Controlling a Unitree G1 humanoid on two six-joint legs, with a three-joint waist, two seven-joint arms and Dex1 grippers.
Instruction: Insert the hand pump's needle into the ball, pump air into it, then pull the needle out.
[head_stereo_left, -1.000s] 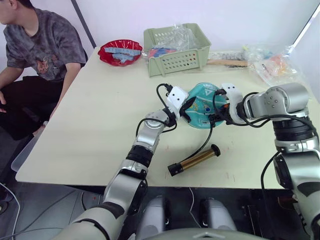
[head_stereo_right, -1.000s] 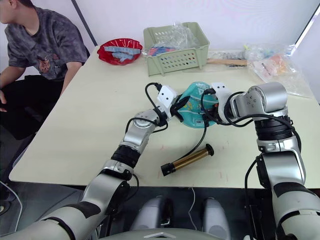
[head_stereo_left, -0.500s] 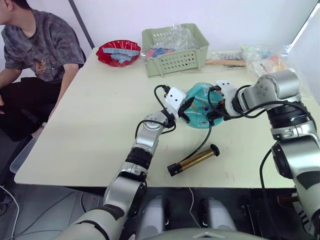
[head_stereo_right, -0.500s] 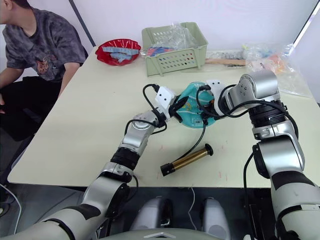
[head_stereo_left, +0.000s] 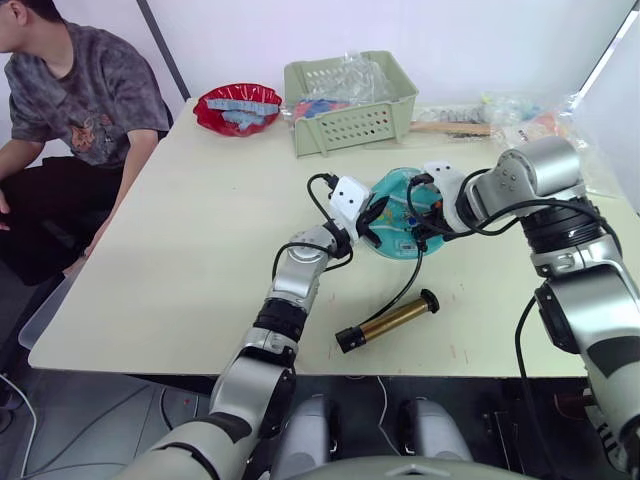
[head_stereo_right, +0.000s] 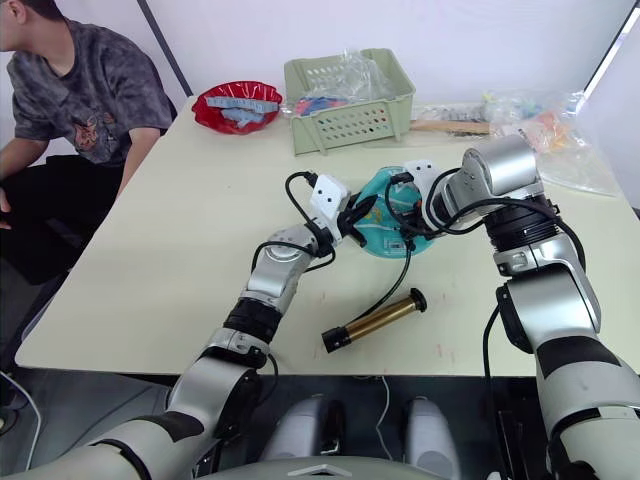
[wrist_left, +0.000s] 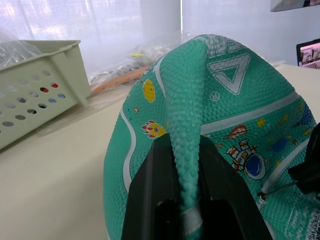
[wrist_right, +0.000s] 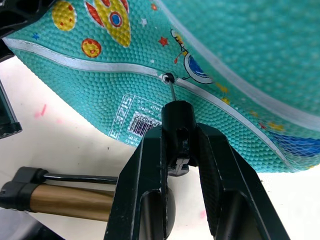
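- The ball (wrist_right: 280, 60), soft and half-flat, sits on the table (head_stereo_left: 200, 230) between our two grippers; our left gripper (wrist_left: 187, 200) has its fingers pinched on a raised fold of the ball's skin, which we judge steadies it and turns the valve toward our right side.
- The needle (wrist_right: 171, 90) has its tip in the valve hole on the white seam, straight ahead of our right gripper (wrist_right: 177, 165), whose fingers are clamped on the small black fitting behind the pin. We judge that grip keeps the thin pin in line with the hole; how deep it has gone we cannot tell.
- The hand pump (head_stereo_left: 388, 321) lies flat on the table, below and nearer to us than our right gripper, its black hose curving up to the fitting. Nothing holds its handle, so we judge pumping has not begun.
- Beyond both grippers stands a green basket (head_stereo_left: 345, 120) holding crumpled clear plastic and something colourful; left of it, a red dish (head_stereo_left: 238, 105) holds pale blue pieces.
- More plastic bags (head_stereo_left: 530, 125) lie beyond our right gripper, and a person (head_stereo_left: 70, 90) sits at the table's left end.
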